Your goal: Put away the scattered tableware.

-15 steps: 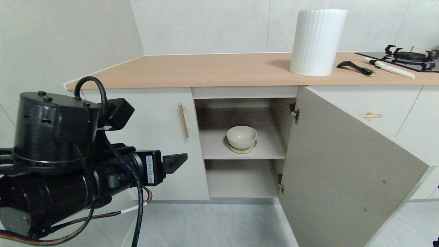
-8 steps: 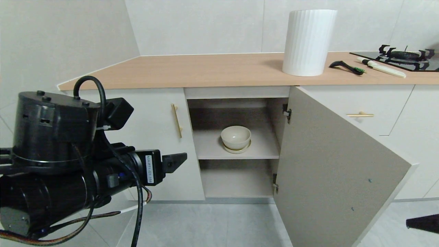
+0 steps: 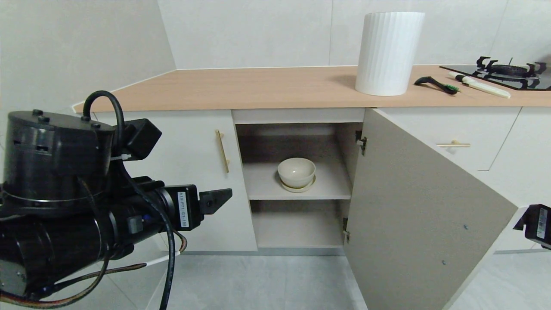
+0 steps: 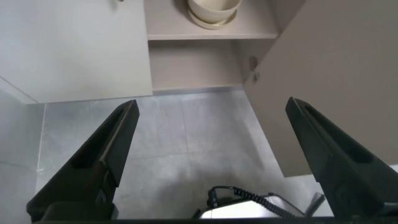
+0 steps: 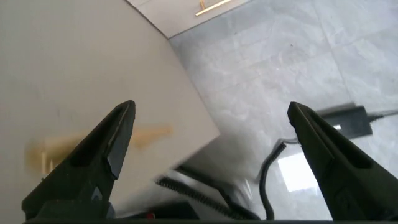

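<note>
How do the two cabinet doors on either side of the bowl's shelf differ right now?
The white left cabinet door with the vertical gold bar handle is shut; the right cabinet door stands swung wide open. The left door shows its white front, the right door its grey-beige inner face. Both flank the compartment holding the beige bowl.

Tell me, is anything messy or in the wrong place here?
Nothing is spilled or broken. The cabinet door hangs wide open, with a bowl sitting on a small plate on the upper shelf. A black utensil and a white utensil lie loose on the countertop beside the stove.
</note>
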Tool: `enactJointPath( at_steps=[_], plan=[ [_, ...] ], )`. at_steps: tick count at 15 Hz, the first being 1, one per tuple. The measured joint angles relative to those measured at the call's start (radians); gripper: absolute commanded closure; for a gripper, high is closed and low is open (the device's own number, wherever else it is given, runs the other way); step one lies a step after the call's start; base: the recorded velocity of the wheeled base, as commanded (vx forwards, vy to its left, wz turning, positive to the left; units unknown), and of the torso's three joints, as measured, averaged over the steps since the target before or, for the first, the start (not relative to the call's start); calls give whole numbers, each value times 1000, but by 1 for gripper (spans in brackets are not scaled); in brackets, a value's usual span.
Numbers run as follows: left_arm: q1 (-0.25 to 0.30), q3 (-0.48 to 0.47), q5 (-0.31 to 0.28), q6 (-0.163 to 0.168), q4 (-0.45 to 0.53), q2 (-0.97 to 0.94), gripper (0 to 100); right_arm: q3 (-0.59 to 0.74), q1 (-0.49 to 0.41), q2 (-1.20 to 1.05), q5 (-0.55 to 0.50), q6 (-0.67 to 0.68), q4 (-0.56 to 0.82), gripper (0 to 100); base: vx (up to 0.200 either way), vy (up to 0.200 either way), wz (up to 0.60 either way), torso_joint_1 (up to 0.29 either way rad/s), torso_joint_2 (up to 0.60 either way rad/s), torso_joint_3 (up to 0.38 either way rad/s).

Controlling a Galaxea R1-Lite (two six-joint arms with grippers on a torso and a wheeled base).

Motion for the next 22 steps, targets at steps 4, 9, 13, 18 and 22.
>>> enactJointPath(
  at_steps=[4,9,13,18,22],
  plan=[
    [1,-2,0,0,-1,-1,0,-38,84,101,6,1,-9,0,0,0,0,0,0,0],
    [7,-6,0,0,-3,-2,0,-107,309,163,7,50,-10,0,0,0,0,0,0,0],
    [43,-17,0,10,-4,-2,0,-233,437,313,9,52,-10,0,0,0,0,0,0,0],
    [64,-22,0,24,-3,-2,0,-402,485,504,24,46,-10,0,0,0,0,0,0,0],
    [64,-28,0,26,-3,-2,0,-539,488,635,56,46,-10,0,0,0,0,0,0,0]
  ],
)
